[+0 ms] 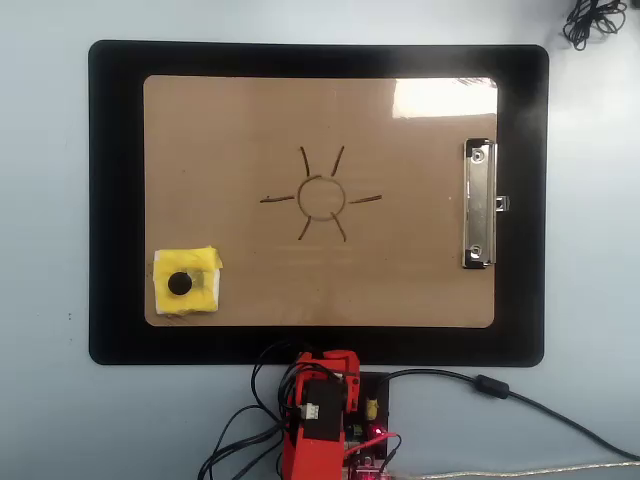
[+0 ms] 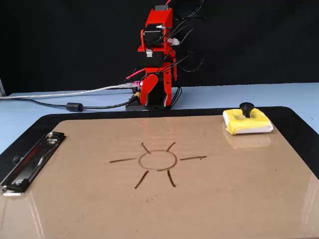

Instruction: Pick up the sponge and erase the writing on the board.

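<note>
The yellow sponge (image 1: 203,266) with its black knob (image 1: 180,284) lies flat on the board's (image 1: 230,130) lower-left corner in the overhead view. In the fixed view the sponge (image 2: 254,123) is at the far right of the board (image 2: 239,194). The writing (image 1: 365,199), a thin brown sun, is at the board's centre, and its rays (image 2: 192,159) are intact. The red arm is folded upright off the board's edge. My gripper (image 1: 338,362) (image 2: 157,101) hangs tip-down by the base, shut and holding nothing, well apart from the sponge.
A black mat (image 1: 115,200) lies under the board on a pale blue table. A silver clip (image 1: 478,205) (image 2: 30,162) holds one short edge. Cables (image 1: 500,390) (image 2: 75,106) trail from the arm's base. Another cable bundle (image 1: 592,20) lies at the table's corner.
</note>
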Tool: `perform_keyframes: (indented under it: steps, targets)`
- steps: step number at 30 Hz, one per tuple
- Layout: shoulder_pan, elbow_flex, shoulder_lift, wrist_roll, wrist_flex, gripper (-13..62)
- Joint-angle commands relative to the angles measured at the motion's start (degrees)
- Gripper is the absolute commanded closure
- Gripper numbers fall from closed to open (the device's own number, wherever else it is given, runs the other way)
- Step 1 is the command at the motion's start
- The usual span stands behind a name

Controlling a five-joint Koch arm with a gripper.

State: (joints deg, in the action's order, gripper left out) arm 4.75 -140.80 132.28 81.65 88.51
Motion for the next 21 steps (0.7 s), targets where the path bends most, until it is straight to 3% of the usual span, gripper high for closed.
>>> perform_keyframes:
  steps: [1,10,15,18,21]
  targets:
    - [0.9,0.2,2.4,-0.1,6.2,15.0]
    - [0.9,1.5,2.4,-0.1,6.9,15.0]
    - [-1.8,24.5,1.7,-0.2,6.0,15.7]
    - [-17.8,33.7,0.8,1.1,1.8,15.9]
    - [-35.9,33.0,1.6,12.5,-10.3,16.5]
